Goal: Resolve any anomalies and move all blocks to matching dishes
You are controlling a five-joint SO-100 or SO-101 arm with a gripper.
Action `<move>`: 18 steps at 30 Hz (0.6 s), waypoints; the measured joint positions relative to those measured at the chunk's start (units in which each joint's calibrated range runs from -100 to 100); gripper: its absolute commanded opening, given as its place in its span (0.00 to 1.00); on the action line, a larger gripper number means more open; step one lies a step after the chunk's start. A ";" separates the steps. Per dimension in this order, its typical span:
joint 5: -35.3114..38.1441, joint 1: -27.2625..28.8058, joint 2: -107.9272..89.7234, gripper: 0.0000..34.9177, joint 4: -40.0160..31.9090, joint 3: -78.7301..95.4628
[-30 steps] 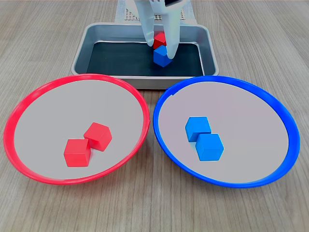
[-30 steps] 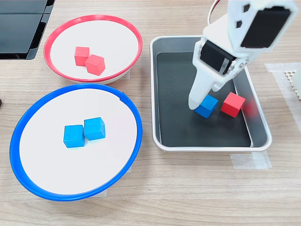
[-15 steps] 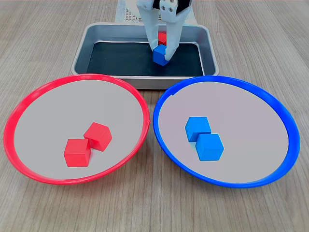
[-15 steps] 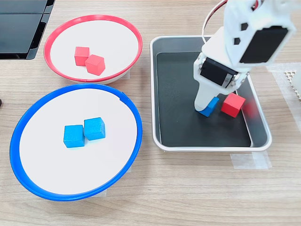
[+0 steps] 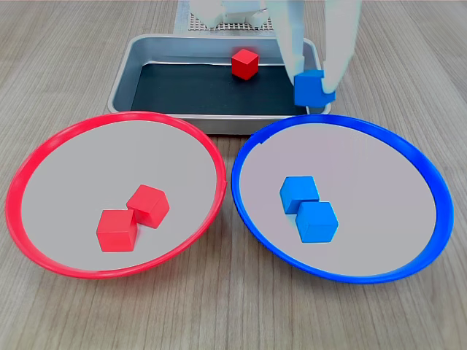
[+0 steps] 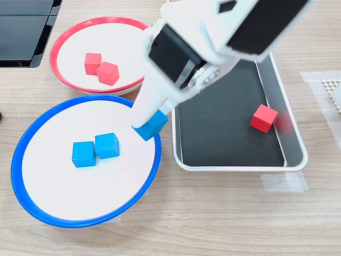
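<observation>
Gripper is closed on a blue cube, carried clear of the metal tray and hanging above the near edge of the blue-rimmed dish; in the first exterior view the same cube sits between the two fingers over the tray's corner and the dish's far rim, blurred by motion. Grip looks shallow: only the fingertips appear to bear on the upper part of the cube, which hangs tilted. Two blue cubes already lie touching each other in the blue-rimmed dish; two red cubes lie together in the red-rimmed dish. One red cube remains alone on the tray's black base. Risks, as judged: if the jaws open this close to the rim, the cube could strike the rim and bounce onto the table or back toward the tray. Released from height, the glossy cube may tumble and knock the resting pair. A tilted, tip-only hold could slip before the dish's centre is reached. Red cube not yet moved.
</observation>
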 measured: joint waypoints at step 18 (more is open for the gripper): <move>0.83 -2.12 8.27 0.46 -7.42 -3.27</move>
